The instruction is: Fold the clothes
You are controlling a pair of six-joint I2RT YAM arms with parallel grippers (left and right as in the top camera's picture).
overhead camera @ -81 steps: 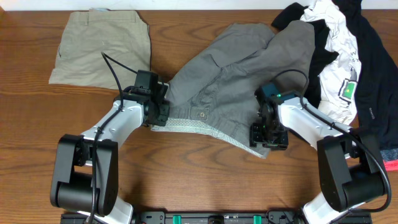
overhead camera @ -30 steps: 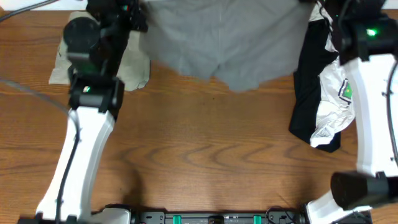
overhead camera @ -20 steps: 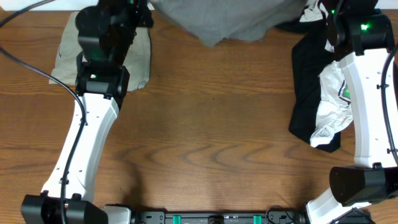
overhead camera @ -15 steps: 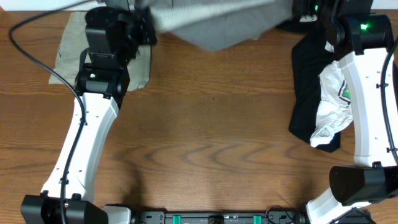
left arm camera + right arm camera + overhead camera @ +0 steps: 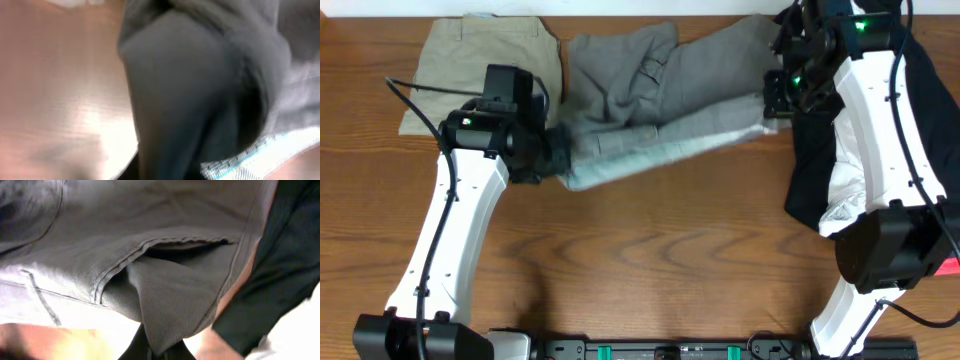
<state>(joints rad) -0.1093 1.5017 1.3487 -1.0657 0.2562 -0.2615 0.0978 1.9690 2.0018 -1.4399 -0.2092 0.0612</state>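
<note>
The grey shorts point(image 5: 660, 90) are stretched across the far side of the table, the pale inner waistband along their near edge. My left gripper point(image 5: 556, 158) is at the waistband's left end. In the left wrist view blurred grey cloth point(image 5: 200, 100) fills much of the frame and hides the jaws. My right gripper point(image 5: 777, 95) is at the right end. In the right wrist view the right gripper point(image 5: 156, 352) is shut, a fold of the grey shorts point(image 5: 150, 255) pinched between its dark fingers.
Folded khaki shorts point(image 5: 470, 70) lie at the far left, just beyond the left arm. A heap of black and white garments point(image 5: 860, 150) sits at the right under the right arm, with a pink-edged piece point(image 5: 950, 265) at the table's right edge.
The shorts, held up high at the far edge before, have come down but their waistband is still held above the table. Both grippers dropped with them, the left one moving nearer and rightward.
</note>
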